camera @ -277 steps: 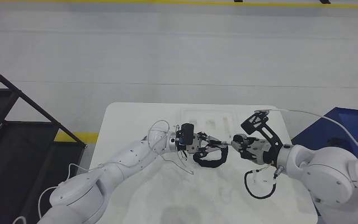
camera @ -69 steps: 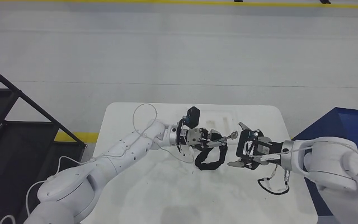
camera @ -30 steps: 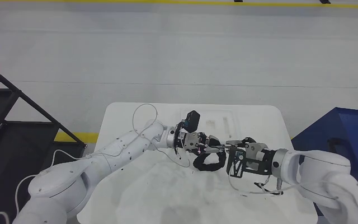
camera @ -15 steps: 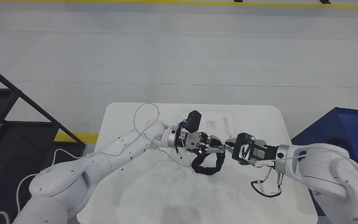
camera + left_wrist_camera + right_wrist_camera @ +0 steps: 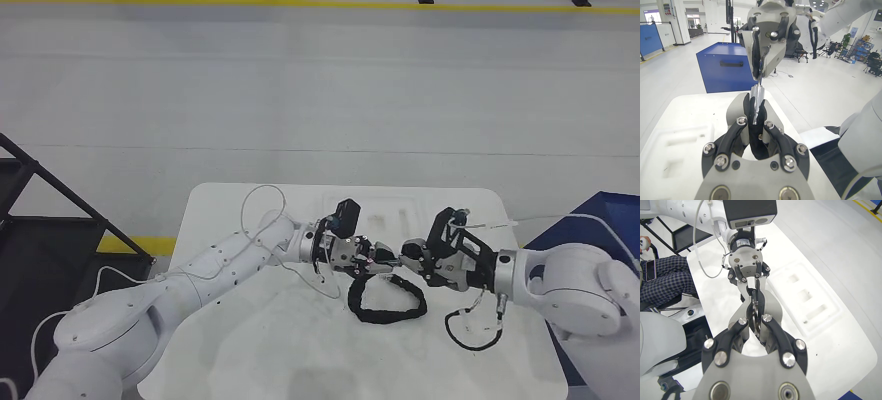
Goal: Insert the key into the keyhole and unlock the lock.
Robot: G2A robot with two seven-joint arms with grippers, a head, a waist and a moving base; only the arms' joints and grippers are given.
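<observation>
The key (image 5: 760,76) is pinched flat between the closed fingers of the right gripper (image 5: 756,308). Its blade points straight out from the fingertips and meets the end of the lock (image 5: 757,98). How deep it sits in the keyhole cannot be told. The left gripper (image 5: 755,108) has its fingers clamped on the lock's chrome barrel, which sticks out past those fingertips toward the right gripper. The two grippers face each other tip to tip, nearly in line. Only a short bare piece of key shows between them, and both are held above the table (image 5: 250,330). The lock's black cable (image 5: 388,304) hangs from under the left gripper and hangs in a loop in the air below both grippers. A white foam tray (image 5: 810,306) with rectangular pockets lies on the table beyond the grippers, on the side away from the robot, near them but apart. A blue cabinet (image 5: 725,72) stands on the floor behind the right gripper, off the table.
</observation>
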